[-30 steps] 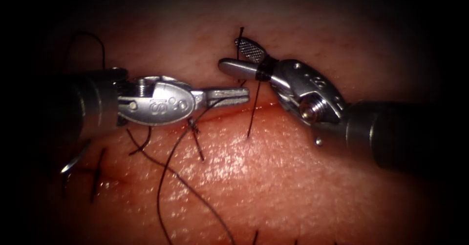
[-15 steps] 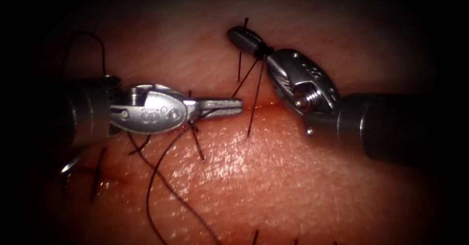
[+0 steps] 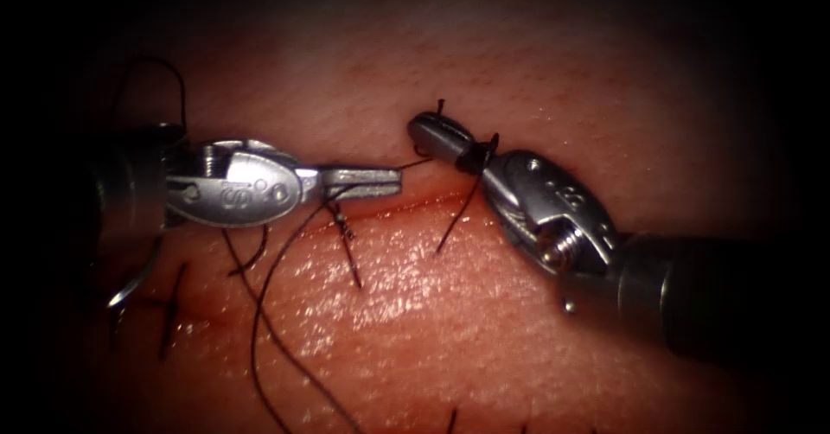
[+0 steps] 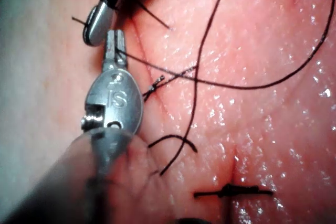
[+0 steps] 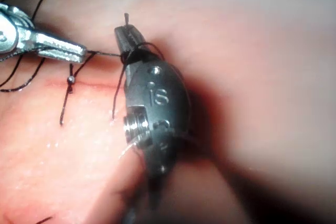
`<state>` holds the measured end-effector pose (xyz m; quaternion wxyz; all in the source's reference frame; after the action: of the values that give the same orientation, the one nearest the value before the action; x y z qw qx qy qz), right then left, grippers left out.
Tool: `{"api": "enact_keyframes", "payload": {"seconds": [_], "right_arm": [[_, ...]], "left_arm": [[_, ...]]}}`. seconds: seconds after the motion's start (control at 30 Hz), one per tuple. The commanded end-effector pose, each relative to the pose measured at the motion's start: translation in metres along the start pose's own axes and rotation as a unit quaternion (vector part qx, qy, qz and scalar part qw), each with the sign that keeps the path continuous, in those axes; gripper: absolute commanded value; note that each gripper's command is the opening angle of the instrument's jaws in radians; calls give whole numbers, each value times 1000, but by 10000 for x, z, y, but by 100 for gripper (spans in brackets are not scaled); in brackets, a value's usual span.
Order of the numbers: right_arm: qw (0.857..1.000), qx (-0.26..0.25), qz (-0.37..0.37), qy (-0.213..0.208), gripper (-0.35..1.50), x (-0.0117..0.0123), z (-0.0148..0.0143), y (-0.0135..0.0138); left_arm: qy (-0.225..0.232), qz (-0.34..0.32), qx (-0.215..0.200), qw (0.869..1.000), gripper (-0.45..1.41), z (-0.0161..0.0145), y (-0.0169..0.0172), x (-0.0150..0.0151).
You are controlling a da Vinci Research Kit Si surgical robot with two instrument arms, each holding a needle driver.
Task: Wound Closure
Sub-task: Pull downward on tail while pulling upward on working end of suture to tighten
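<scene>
both pincers clamp thread [image 3: 259, 313]: left pincer [image 3: 393, 179], right pincer [image 3: 424, 127] wrapped by it.

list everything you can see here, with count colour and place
tissue: one, pink-red, beneath everything
cut: one, red line, running across between the claws
thread: dark, one long strand looping over the tissue below the cut, taut between both claws
earlier stitches: two, dark, across the cut
needle: one, silver, curved, lying free beside the left shaft
left claw: silver, shut on thread
right claw: silver, shut on thread, thread wrapped round it
</scene>
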<state>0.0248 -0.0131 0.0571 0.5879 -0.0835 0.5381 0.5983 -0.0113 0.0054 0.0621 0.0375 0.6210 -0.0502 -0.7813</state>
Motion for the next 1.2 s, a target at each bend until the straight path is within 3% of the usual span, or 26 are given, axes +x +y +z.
{"api": "enact_keyframes", "payload": {"seconds": [0.03,0.2,0.4,0.53,0.7,0.83,1.2], "right_arm": [[1000,1,-17,2,-35,-13,1,-3],[997,-3,-83,-5,-35,-34,-8,-7],[990,-20,-142,-3,-35,-52,-16,-10],[986,-22,-163,-25,-35,-62,-25,-17],[983,-22,-177,-31,-35,-73,-42,-26],[980,-20,-184,-71,-35,-78,-60,-37],[979,-15,-186,-83,-35,-68,-91,-73]], "left_arm": [[-2,0,2,1000,-45,6,-6,-4],[-14,-14,12,1000,-45,0,-29,-2],[-23,-42,32,998,-45,-6,-81,-3],[-37,-51,42,997,-45,-6,-113,-12],[-47,-58,52,996,-45,0,-142,-36],[-62,-60,61,994,-45,4,-163,-68],[-89,-63,82,991,-45,15,-193,-112]]}}
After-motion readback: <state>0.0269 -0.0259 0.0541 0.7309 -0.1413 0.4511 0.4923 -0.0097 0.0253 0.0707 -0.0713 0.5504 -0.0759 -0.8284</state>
